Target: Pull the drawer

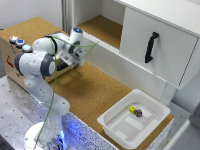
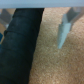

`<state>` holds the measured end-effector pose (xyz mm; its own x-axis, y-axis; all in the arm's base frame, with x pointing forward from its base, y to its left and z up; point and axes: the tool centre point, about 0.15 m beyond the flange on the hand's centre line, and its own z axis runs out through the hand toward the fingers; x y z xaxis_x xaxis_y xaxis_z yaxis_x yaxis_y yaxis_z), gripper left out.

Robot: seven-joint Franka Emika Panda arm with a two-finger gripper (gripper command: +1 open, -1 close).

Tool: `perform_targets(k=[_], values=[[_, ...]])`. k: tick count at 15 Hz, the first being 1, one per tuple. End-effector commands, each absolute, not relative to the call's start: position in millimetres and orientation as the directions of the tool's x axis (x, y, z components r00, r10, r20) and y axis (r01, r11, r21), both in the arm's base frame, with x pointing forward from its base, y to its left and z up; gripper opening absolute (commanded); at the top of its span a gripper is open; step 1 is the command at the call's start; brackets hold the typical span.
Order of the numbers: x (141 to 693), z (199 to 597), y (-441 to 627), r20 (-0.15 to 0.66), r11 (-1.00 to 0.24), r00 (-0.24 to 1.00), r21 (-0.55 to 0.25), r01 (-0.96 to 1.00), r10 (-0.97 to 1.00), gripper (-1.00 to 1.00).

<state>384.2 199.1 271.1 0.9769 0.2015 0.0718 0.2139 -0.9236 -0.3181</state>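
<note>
A low wooden box (image 1: 9,59) with coloured round buttons (image 1: 20,43) on top stands at the exterior view's left, on the cork surface (image 1: 95,90). My arm's elbow covers the side of the box that faces the gripper, so the drawer is hidden. My gripper (image 1: 61,65) hangs beside that box, well above the cork. The wrist view is blurred: a pale finger (image 2: 62,32) shows on one side and a sliver of the other finger (image 2: 4,17) at the far edge, well apart. A broad dark band (image 2: 20,50) runs between them; what it is I cannot tell.
A white bin (image 1: 117,127) holding a yellow die (image 1: 132,109) and a dark die (image 1: 139,113) sits at the exterior view's lower right. A large white cabinet panel (image 1: 170,45) with a black handle (image 1: 151,47) juts out above the cork at the upper right.
</note>
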Motion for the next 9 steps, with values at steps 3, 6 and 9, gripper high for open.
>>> perform_targets(k=[3, 6, 9], values=[[364.6, 273.3, 204.7, 0.163, -0.923, 0.965, -0.296, 0.245, 0.204, 1.00], [354.2, 307.7, 203.6, 0.186, -0.947, 0.967, -0.237, 0.214, 0.172, 1.00], [340.0, 328.3, 194.3, 0.163, -0.980, 0.984, -0.171, 0.097, 0.069, 1.00]])
